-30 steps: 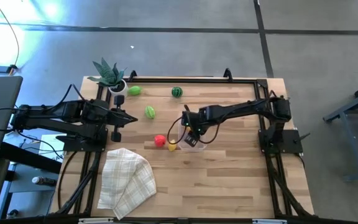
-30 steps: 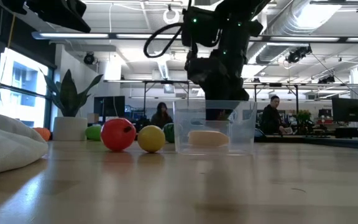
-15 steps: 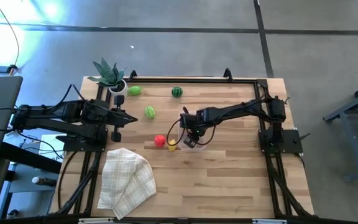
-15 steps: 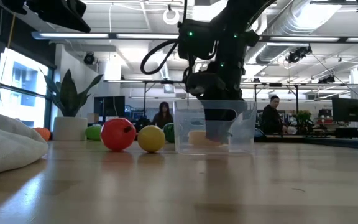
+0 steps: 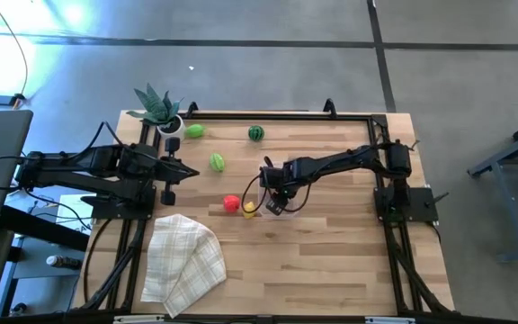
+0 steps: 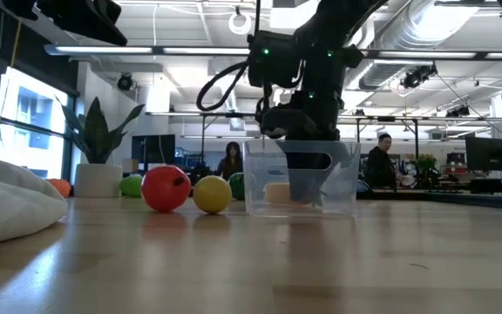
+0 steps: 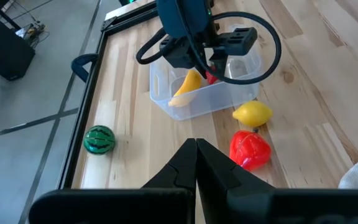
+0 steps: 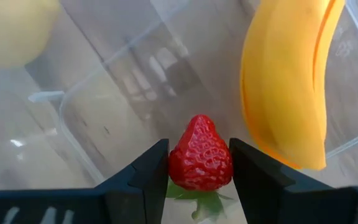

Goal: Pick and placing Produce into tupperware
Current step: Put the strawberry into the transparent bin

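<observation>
Gripping a strawberry (image 8: 200, 155), the right claw (image 8: 199, 163) reaches into the tupperware (image 7: 199, 99) beside a banana (image 8: 288, 81).

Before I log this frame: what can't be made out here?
- Strawberry: whether it touches the tub floor; the right gripper hides its underside in the right wrist view.
- Tub contents in the high view: covered by the right gripper.
- Orange item in the low view: mostly behind the cloth.
</observation>
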Motion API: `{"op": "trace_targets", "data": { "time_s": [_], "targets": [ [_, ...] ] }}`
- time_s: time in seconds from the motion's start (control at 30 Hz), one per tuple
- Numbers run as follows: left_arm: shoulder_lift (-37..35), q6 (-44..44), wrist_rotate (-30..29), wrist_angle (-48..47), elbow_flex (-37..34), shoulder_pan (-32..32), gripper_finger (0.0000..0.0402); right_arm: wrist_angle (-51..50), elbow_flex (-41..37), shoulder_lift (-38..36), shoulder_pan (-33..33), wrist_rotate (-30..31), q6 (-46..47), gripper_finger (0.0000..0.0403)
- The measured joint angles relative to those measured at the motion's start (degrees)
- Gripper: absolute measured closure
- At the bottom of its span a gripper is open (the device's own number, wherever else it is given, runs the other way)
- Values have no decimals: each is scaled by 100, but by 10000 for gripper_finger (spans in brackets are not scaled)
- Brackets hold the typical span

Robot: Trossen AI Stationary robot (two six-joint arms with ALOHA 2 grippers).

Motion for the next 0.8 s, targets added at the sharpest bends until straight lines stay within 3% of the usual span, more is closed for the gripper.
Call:
{"op": "trace_targets", "data": {
  "time_s": [0.8],
  "targets": [
    [0, -1, -1, 1, 1, 1, 401, 9, 0, -2, 2, -46, 299, 251]
  ]
}}
